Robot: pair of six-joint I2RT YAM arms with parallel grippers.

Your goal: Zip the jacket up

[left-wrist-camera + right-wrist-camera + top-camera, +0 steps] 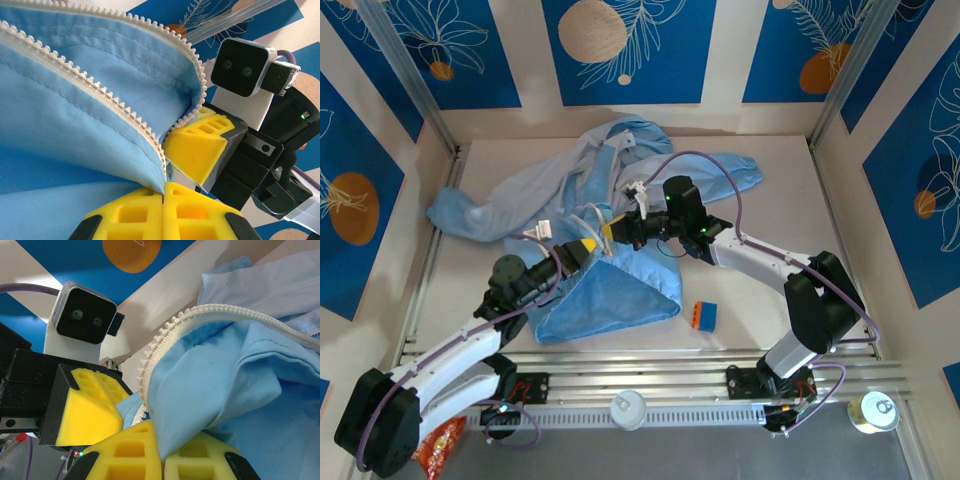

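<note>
Alignment seems why we clamp left hand [164,196] and right hand [161,452], nearly touching, on the jacket [610,295] beside its zipper [100,103].

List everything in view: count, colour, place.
jacket: one, light blue, pale zipper, middle of the table
block: one, orange and blue, right of the jacket's hem
round lid-like thing: one, white, near edge between the arm bases
can: one, silvery, near right corner
packet: one, red, near left corner
wall panels: several, blue with orange and cream prints, around the table
left gripper: one, yellow pads, shut on the jacket's zipper edge
right gripper: one, yellow pads, shut on the jacket beside it
</note>
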